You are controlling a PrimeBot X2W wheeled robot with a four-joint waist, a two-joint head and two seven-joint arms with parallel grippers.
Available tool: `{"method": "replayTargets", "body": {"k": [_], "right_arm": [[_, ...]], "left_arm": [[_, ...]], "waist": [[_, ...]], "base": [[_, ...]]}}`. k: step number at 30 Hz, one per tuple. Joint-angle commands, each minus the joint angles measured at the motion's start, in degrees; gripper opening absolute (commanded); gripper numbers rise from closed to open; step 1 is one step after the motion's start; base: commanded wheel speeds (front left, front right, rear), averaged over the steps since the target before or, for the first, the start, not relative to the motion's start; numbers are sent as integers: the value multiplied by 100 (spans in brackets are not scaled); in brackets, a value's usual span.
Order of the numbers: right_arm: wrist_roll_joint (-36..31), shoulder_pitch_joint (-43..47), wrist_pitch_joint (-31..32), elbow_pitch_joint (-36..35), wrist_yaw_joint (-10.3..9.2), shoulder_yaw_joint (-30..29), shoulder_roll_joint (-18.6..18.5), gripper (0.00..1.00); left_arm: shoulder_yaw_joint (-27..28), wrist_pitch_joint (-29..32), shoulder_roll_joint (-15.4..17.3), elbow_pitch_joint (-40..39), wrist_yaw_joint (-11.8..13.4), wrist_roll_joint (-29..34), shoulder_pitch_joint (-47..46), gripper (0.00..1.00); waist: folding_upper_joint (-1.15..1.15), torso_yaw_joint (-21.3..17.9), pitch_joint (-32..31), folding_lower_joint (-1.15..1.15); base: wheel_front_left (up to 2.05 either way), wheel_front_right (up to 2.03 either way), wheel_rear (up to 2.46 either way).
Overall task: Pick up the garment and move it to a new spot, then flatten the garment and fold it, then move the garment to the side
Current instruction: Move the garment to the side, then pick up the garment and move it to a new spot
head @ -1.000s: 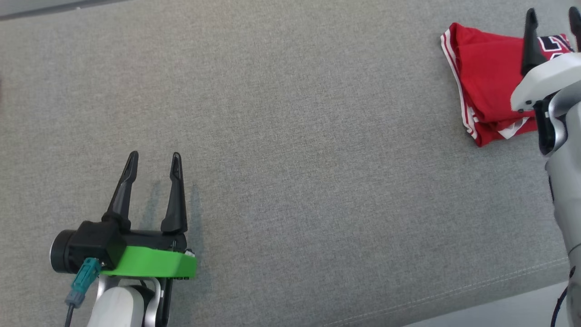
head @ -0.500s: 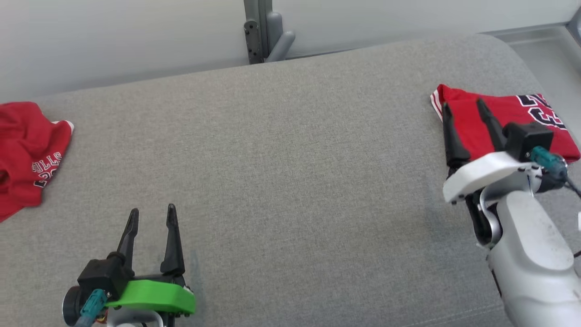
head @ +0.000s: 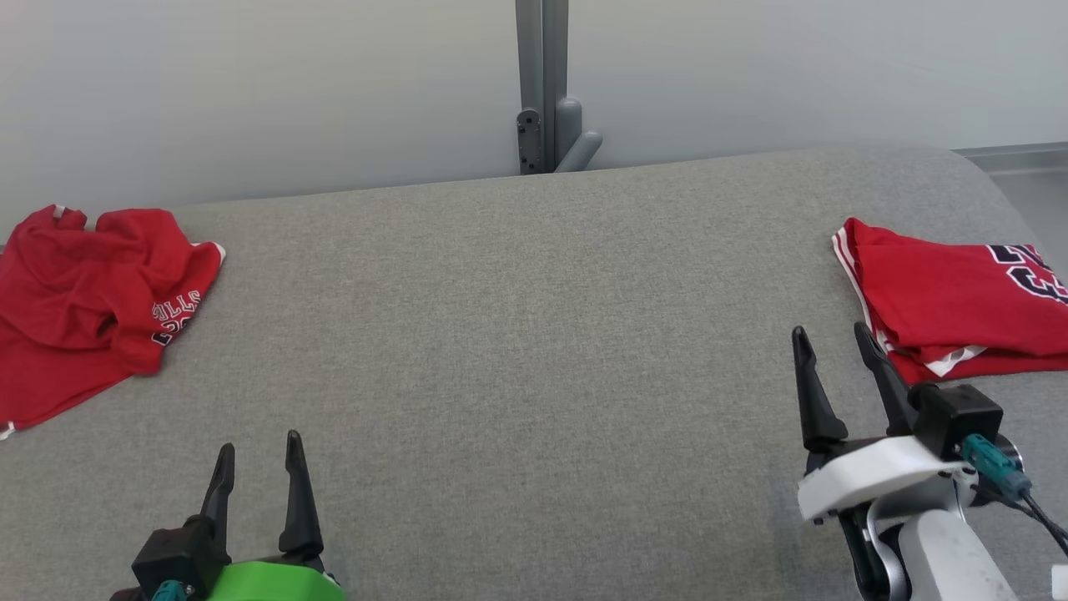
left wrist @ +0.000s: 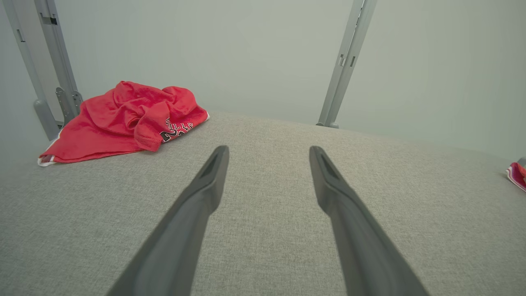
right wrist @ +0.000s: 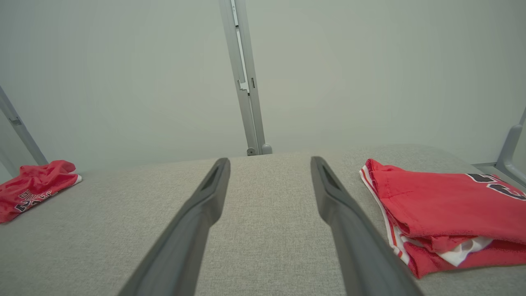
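Observation:
A crumpled red garment (head: 92, 292) with black and white lettering lies at the far left of the grey cushioned surface (head: 517, 334); it also shows in the left wrist view (left wrist: 123, 119) and the right wrist view (right wrist: 35, 181). A folded red garment (head: 951, 300) with white trim lies flat at the far right (right wrist: 448, 205). My left gripper (head: 258, 445) is open at the near left, holding nothing (left wrist: 268, 151). My right gripper (head: 830, 331) is open just left of and nearer than the folded garment, apart from it (right wrist: 269, 161).
A pale wall rises behind the surface, with a grey metal post (head: 542, 83) at its middle. The surface's far right corner is rounded, with floor (head: 1030, 171) beyond it. Bare grey fabric stretches between the two garments.
The head camera has tilted up, bringing the wall and the crumpled garment into view. My right gripper has drawn back off the folded garment toward the near edge, still open.

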Motion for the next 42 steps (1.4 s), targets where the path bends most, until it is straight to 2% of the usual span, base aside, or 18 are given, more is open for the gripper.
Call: {"method": "replayTargets", "body": {"k": [1,11,35,42], "right_arm": [[-62,232,12,-133,-9,-79,42,100],[220,841,71,-714,-8,-30,141,100],[205,863,89,-625,-8,3,144,100],[199,900,105,-665,-8,30,143,100]], "left_arm": [[10,-17,-27,15,-36,36,65,100],[98,-18,-68,84,-87,72,66,100],[92,-18,-117,145,-164,139,-45,100],[123,-15,-120,106,-135,144,-90,100]], "waist": [[14,71,-37,0],[14,69,-17,0],[14,172,-5,0],[14,448,-4,0]], "base": [[0,0,0],[0,0,0],[0,0,0],[0,0,0]]}}
